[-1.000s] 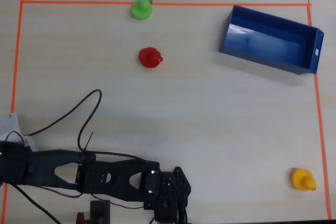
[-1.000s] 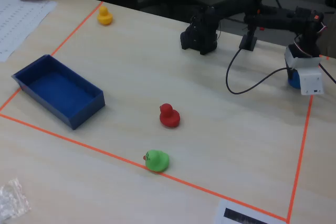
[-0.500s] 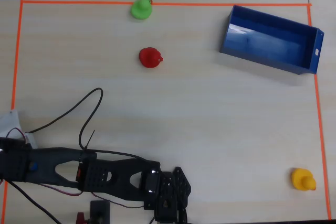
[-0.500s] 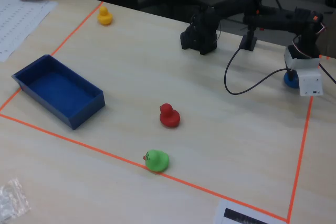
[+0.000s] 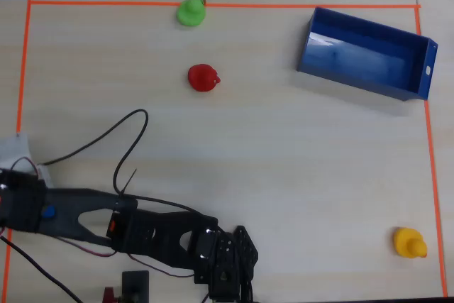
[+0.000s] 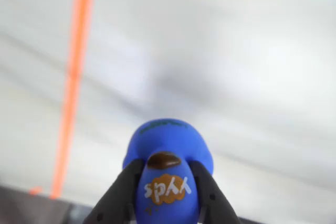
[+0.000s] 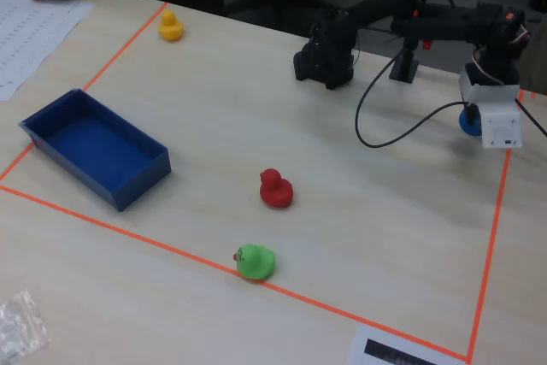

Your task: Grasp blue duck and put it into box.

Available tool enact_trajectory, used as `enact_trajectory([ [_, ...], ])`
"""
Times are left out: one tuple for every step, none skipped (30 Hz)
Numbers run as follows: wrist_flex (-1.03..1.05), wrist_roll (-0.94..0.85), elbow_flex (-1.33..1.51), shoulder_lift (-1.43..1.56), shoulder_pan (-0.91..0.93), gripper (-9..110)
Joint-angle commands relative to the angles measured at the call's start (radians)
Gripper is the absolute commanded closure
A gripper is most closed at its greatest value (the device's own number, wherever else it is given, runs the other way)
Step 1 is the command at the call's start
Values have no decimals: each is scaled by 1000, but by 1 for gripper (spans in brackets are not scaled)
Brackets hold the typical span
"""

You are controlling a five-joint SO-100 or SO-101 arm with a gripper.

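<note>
Duck (image 6: 167, 174) sitting pinched in the claw (image 6: 167, 203), grasp looking done; next move is carrying it across to the box (image 5: 425, 72).

Red duck (image 5: 203, 77), green duck (image 5: 191, 11), yellow duck (image 5: 409, 242).

A black arm (image 5: 142, 225) with orange markings is seen, trailed by black cables (image 5: 117, 150); black tapered fingers (image 6: 118, 195) are shown on its gripper (image 6: 165, 203), a white housing (image 7: 496, 117) at its wrist.
</note>
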Motion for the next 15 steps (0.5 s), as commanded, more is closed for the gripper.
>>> enact_trajectory([
  [20,-106,-28,245,273,101],
  [20,-141,-46,278,354,101],
  [18,-186,-72,301,439,101],
  [17,-236,-98,316,523,101],
  [12,-287,-120,331,606,101],
  [3,-336,-135,351,684,101],
  [-14,-383,-137,373,762,101],
  [-43,-426,-137,391,841,101],
  [-77,-465,-141,405,917,101],
  [-112,-499,-146,416,989,101],
  [-153,-532,-146,422,1065,101],
  [-198,-563,-146,423,1141,101],
  [-238,-597,-146,423,1213,101],
  [-279,-627,-137,423,1287,101],
  [-321,-652,-129,423,1358,101],
])
